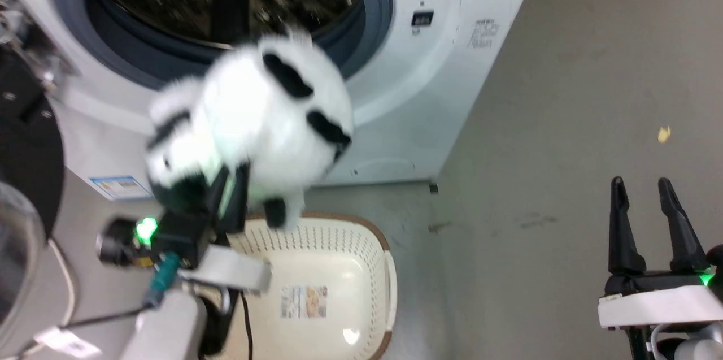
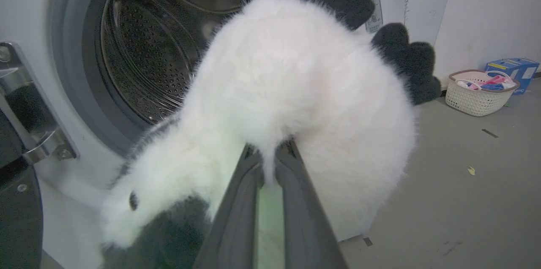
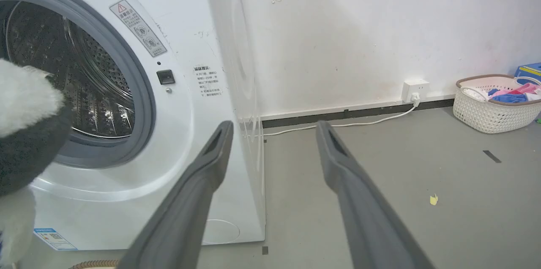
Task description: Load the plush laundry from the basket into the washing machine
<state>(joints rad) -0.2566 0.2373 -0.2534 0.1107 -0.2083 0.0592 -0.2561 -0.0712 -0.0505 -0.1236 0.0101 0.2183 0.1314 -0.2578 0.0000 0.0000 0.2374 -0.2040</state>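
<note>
Midway: your left gripper (image 1: 231,179) is clamped on the plush (image 1: 254,117), which hangs above the basket (image 1: 390,275), before the open drum (image 2: 148,49) of the washer (image 1: 395,111); right gripper (image 1: 641,185) aside, fingers apart. Lifting out looks done; you must yet push it inside and release

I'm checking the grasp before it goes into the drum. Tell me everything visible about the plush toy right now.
The plush laundry is a fluffy, rounded white stuffed toy with black patches and black paws, panda-like. It hangs in the air above the basket, in front of the open drum mouth of the washing machine, not yet inside. The left gripper is shut on a tuft of its white fur, fingers pinching from underneath. Whether it brushes the machine's front cannot be told.
</note>
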